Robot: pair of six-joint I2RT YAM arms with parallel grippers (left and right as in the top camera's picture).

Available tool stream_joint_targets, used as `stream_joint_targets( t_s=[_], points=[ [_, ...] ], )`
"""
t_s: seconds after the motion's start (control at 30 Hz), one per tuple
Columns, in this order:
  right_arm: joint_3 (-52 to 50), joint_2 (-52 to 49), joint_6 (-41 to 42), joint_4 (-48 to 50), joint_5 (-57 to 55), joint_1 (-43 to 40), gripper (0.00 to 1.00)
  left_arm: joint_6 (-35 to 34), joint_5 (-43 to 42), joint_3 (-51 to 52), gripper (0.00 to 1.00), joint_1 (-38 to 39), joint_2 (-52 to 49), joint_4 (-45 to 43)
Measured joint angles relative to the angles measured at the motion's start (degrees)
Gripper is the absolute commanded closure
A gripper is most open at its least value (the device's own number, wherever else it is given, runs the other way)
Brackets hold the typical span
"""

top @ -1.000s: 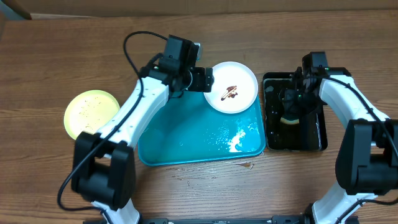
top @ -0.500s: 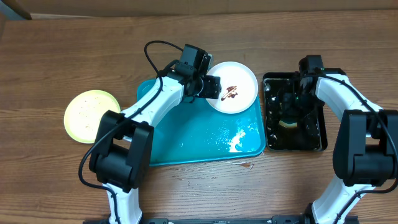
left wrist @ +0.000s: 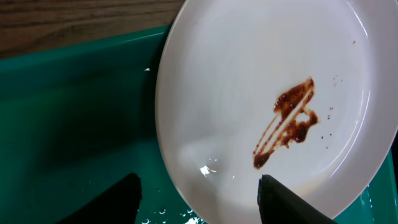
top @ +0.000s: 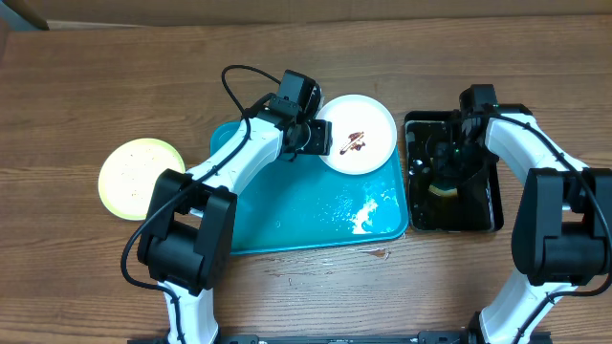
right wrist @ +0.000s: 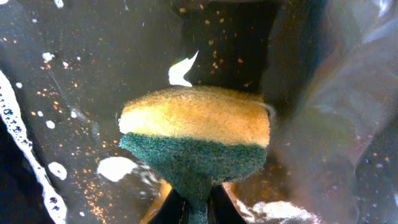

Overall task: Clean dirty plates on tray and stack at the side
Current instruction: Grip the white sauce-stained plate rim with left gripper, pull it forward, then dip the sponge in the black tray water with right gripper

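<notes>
A white plate [top: 363, 134] with a brown sauce smear [left wrist: 291, 121] lies at the far right corner of the turquoise tray [top: 287, 210]. My left gripper [top: 318, 139] is open, its fingers astride the plate's left rim [left wrist: 199, 199]. A pale yellow-green plate [top: 139, 177] lies on the table left of the tray. My right gripper [right wrist: 199, 208] is shut on a yellow and green sponge [right wrist: 196, 140] over the black tray [top: 449, 215]. The third plate is out of view.
The black tray holds dark soapy water with foam [right wrist: 112, 168]. Water puddles glisten on the turquoise tray's near right part [top: 359, 215]. Wooden table surface [top: 96, 277] lies all around.
My left arm moved down to the white plate's left rim. The right gripper stayed over the black tray with the sponge.
</notes>
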State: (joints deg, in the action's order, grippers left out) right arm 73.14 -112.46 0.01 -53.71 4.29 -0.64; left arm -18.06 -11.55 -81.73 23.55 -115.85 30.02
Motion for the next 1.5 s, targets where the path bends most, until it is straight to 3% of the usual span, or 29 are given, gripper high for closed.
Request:
stream_joint_targets(
  t_s=[0.47, 0.53, 0.6, 0.67, 0.7, 0.8, 1.4, 1.5],
  points=[
    [0.02, 0.00, -0.02, -0.15, 0.00, -0.02, 0.95, -0.02, 3.69, 0.02, 0.40, 0.00, -2.16, -6.99],
    [0.02, 0.00, 0.02, -0.20, -0.02, 0.00, 0.95, -0.02, 3.69, 0.00, 0.49, 0.00, -3.32, -7.17],
    [0.02, 0.00, 0.00, -0.17, -0.02, -0.02, 0.95, 0.04, 3.67, 0.02, 0.67, 0.00, -4.46, -7.02],
    [0.02, 0.00, 0.00, -0.15, 0.00, -0.02, 0.95, -0.04, 3.63, 0.02, 0.91, 0.00, -5.18, -6.62],
    [0.02, 0.00, 0.00, -0.17, 0.00, 0.00, 0.95, -0.35, 3.72, 0.02, 0.96, 0.00, -5.25, -6.43],
    [0.02, 0.00, 0.00, -0.17, -0.02, -0.02, 0.95, -0.46, 3.21, -0.22, 0.96, -0.02, -5.14, -4.98],
    [0.39, -0.11, 0.35, -5.29, 2.32, -0.02, 0.96, -4.79, 4.15, -0.48, 0.96, -2.56, -1.53, 23.04],
    [0.96, 0.61, 1.03, -5.49, 3.02, -0.02, 0.84, -5.62, 4.31, -0.37, 0.96, -2.56, -1.44, 25.64]
  ],
)
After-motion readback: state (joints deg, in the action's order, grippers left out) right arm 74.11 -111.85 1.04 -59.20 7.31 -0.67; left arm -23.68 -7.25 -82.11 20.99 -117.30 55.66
